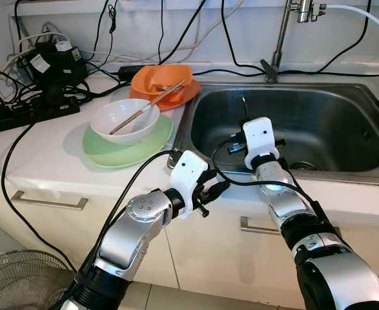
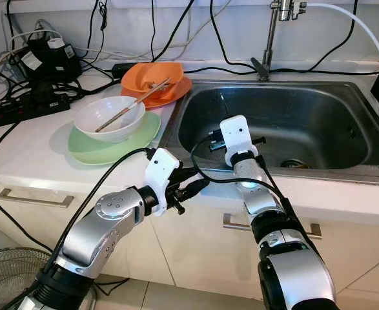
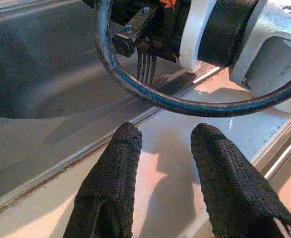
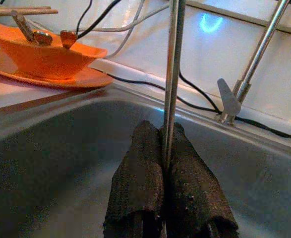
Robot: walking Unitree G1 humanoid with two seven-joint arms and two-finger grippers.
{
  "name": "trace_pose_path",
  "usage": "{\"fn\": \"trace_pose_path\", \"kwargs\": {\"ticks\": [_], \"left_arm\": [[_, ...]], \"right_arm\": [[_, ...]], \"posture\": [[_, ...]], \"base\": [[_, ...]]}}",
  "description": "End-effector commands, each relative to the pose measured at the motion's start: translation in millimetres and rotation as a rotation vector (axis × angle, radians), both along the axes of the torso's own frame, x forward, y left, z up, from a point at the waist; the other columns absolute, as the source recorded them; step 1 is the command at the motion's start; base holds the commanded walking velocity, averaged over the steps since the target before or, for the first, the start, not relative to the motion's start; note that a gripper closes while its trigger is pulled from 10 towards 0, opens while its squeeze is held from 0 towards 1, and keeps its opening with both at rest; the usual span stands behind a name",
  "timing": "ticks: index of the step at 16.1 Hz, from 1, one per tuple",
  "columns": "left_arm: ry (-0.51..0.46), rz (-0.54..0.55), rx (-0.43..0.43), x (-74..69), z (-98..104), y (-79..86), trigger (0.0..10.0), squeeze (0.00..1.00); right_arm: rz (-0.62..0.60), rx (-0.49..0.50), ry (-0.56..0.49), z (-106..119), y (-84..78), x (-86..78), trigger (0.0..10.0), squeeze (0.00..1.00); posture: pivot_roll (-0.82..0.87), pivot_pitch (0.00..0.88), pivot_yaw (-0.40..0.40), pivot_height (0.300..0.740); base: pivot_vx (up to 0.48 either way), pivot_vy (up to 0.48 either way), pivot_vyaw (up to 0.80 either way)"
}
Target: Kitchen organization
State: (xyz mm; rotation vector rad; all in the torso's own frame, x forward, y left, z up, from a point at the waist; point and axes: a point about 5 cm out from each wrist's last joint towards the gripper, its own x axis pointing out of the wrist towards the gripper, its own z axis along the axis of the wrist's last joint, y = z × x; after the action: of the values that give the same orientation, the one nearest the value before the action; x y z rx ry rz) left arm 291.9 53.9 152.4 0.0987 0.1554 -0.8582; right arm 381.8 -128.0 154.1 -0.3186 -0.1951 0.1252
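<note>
fork, light, stiff and slippery, is standing pinched low on its handle in the right gripper over the sink; at 7 o'clock, the left gripper is gaping empty.

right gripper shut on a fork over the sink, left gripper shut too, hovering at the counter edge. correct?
Not quite. The left gripper is open: the left wrist view shows its two fingers apart with nothing between them, above the counter edge. The rest holds: the right gripper is shut on the fork over the sink.
</note>
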Motion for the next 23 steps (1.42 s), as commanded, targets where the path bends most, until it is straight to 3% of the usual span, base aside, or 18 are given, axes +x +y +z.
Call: {"fn": "trace_pose_path", "kwargs": {"ticks": [1, 2, 3, 4, 6, 7, 8, 9, 10, 14, 17, 19, 23], "left_arm": [[-0.012, -0.003, 0.006, -2.1, 3, 1.9, 10.0, 0.0], [-0.011, -0.002, 0.007, -2.4, 2, 2.4, 10.0, 0.0], [-0.01, -0.001, 0.009, -2.7, 2, 2.6, 10.0, 0.0], [-0.009, -0.002, 0.009, -3.1, 1, 2.5, 10.0, 0.0], [-0.007, -0.003, 0.007, -3.7, 2, 1.9, 10.0, 0.0], [-0.008, -0.004, 0.006, -3.6, 2, 1.8, 10.0, 0.0], [-0.008, -0.004, 0.008, -3.5, 1, 2.0, 10.0, 0.0], [-0.008, -0.005, 0.01, -3.4, 1, 1.9, 10.0, 0.0], [-0.008, -0.005, 0.01, -3.4, 1, 1.8, 10.0, 0.0], [-0.077, 0.084, -0.028, 6.6, 12, 6.2, 10.0, 0.0], [-0.255, 0.287, 0.011, 19.2, 28, 21.5, 10.0, 0.0], [-0.389, 0.378, 0.021, 34.5, 59, 33.6, 10.0, 0.0], [-0.476, 0.551, 0.05, 56.6, 83, 49.6, 10.0, 0.0]], "right_arm": [[0.008, 0.002, -0.021, 4, 3.3, 1.0, 10.0, 0.25], [0.008, -0.002, -0.02, 3, 2.5, 0.5, 10.0, 0.72], [0.007, -0.007, -0.017, 2, 1.8, 0.2, 10.0, 0.57], [0.006, -0.01, -0.015, 2, 1.5, 0.1, 10.0, 0.0], [0.007, -0.008, -0.013, 1, 1.7, -0.1, 10.0, 0.0], [0.009, 0.0, -0.013, 1, 2.1, -0.2, 10.0, 0.38], [0.01, -0.001, -0.014, 1, 3.2, -0.3, 10.0, 1.0], [0.011, -0.007, -0.015, 1, 4.3, -0.4, 10.0, 0.55], [0.012, -0.008, -0.014, 1, 4.3, -0.4, 10.0, 0.0], [0.018, -0.009, -0.028, 3, 6.0, -0.5, 10.0, 0.0], [0.024, 0.017, -0.078, 13, 8.4, -1.3, 10.0, 0.0], [0.029, 0.034, -0.099, 16, 9.5, -3.2, 10.0, 0.0], [0.021, 0.038, -0.087, 11, 8.2, -6.0, 10.0, 0.0]], "posture": [[0.1, 0.011, 0.097, 0.74], [0.1, 0.01, 0.097, 0.74], [0.1, 0.008, 0.097, 0.74], [0.1, 0.006, 0.098, 0.74], [0.1, 0.002, 0.1, 0.74], [0.1, 0.002, 0.1, 0.74], [0.09, 0.0, 0.102, 0.74], [0.09, 0.0, 0.102, 0.74], [0.09, 0.0, 0.102, 0.74], [0.09, 0.0, 0.103, 0.74], [0.09, 0.0, 0.103, 0.74], [0.09, 0.005, 0.101, 0.74], [0.09, 0.009, 0.099, 0.74]], "base": [[0.0, 0.0, 0.0], [0.0, 0.0, 0.0], [0.0, 0.0, 0.0], [0.0, 0.0, 0.0], [0.0, 0.0, 0.0], [0.0, 0.0, 0.0], [0.0, 0.0, 0.0], [0.0, 0.0, 0.0], [0.0, 0.0, 0.0], [0.0, 0.0, 0.0], [0.0, 0.0, 0.0], [0.0, 0.0, 0.0], [0.0, 0.0, 0.0]]}}
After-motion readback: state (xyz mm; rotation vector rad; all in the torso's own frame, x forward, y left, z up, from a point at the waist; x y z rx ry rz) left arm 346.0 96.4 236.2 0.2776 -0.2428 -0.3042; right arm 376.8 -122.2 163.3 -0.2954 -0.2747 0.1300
